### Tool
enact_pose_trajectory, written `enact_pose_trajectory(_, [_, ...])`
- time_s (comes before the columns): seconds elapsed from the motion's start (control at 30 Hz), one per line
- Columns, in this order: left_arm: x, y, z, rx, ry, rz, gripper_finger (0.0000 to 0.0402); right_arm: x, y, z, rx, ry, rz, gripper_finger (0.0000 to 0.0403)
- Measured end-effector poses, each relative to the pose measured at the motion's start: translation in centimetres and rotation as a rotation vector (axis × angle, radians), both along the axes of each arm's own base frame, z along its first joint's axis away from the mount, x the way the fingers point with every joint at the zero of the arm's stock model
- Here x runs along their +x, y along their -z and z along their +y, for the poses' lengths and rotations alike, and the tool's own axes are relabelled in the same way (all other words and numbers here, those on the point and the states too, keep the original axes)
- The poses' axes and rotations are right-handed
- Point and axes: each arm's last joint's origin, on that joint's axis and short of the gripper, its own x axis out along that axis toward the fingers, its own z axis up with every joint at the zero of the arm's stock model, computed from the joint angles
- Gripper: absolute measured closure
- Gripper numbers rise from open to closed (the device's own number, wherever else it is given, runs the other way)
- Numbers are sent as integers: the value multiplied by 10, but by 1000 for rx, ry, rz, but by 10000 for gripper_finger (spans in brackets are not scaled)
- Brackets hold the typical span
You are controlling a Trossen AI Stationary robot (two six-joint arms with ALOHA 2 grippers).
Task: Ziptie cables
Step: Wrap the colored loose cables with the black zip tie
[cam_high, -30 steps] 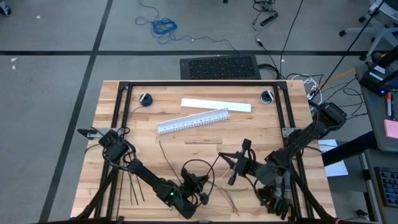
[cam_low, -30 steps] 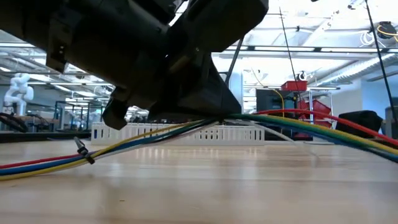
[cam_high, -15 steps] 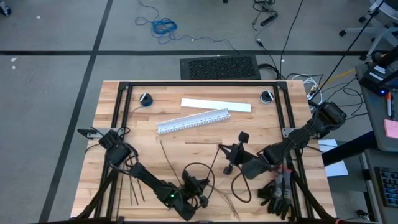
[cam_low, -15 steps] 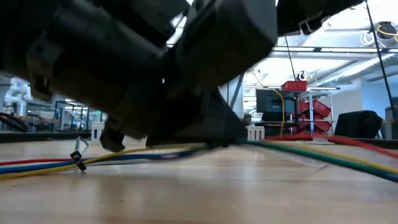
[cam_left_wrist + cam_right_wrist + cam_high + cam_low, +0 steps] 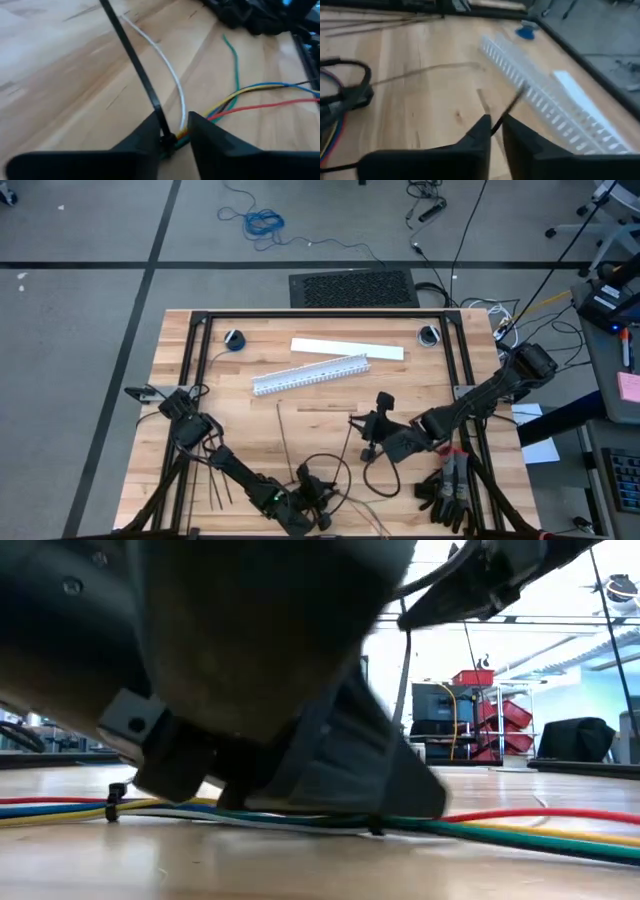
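The cables [image 5: 235, 100], a bundle of red, blue, yellow, green and pale wires, lie along the table near its front edge [image 5: 520, 830]. One earlier ziptie [image 5: 112, 802] rings them. My left gripper [image 5: 172, 132] [image 5: 322, 498] sits low on the bundle, shut around it where a second ziptie's head [image 5: 167, 141] sits. That ziptie's black strap [image 5: 135, 60] [image 5: 404, 690] rises to my right gripper [image 5: 496, 125] [image 5: 357, 423], which is shut on it above the table's middle. My left gripper has the bundle and the ziptie head [image 5: 168, 142] between its two fingers, coming in slanting down from the table's left. The fingers lie across the wires. The bundle rests on the table on both sides of the hold. My right gripper pinches the ziptie's strap [image 5: 500, 117] between its two fingers, slanting down toward the far left. The strap's free end [image 5: 522, 90] sticks out past the fingertips. Below the hold the strap runs fairly straight down to the bundle.
The white slotted duct [image 5: 310, 375] and a flat white strip [image 5: 347, 348] lie toward the far edge. Several spare zipties [image 5: 215, 480] lie at the near left. Black gloves [image 5: 445, 490] sit at the near right. Bare wood lies between duct and grippers.
My left gripper has sunk and gone toward the table's near edge, tipping further down. The bundle, lifted in its middle a second ago, now lies on the table. My right gripper has moved toward the table's left and down a little, turning as it went.
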Motion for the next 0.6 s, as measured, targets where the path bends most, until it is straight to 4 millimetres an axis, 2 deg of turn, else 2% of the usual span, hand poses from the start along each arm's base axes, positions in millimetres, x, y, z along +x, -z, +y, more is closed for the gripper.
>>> enact_pose_trajectory(0.13, [2, -6, 1, 25, 9, -15, 253, -9, -15, 2, -28, 46, -68, 298])
enact_pose_trajectory(0.27, [4, -23, 3, 25, 0, -44, 216, -24, -32, 0, 9, 177, -185, 263])
enact_pose_trajectory(0.37, [5, -38, 4, 40, 9, -66, 205, -33, -38, -6, 50, 219, -197, 256])
enact_pose_trajectory(0.47, [2, -59, 3, 54, 23, -93, 202, -36, -33, -10, 84, 188, -123, 252])
enact_pose_trajectory(0.53, [-1, -73, 1, 58, 35, -110, 202, -38, -29, -6, 121, 145, -84, 252])
enact_pose_trajectory(0.6, [-9, -87, -2, 82, 38, -116, 201, -41, -28, 7, 174, 88, -99, 256])
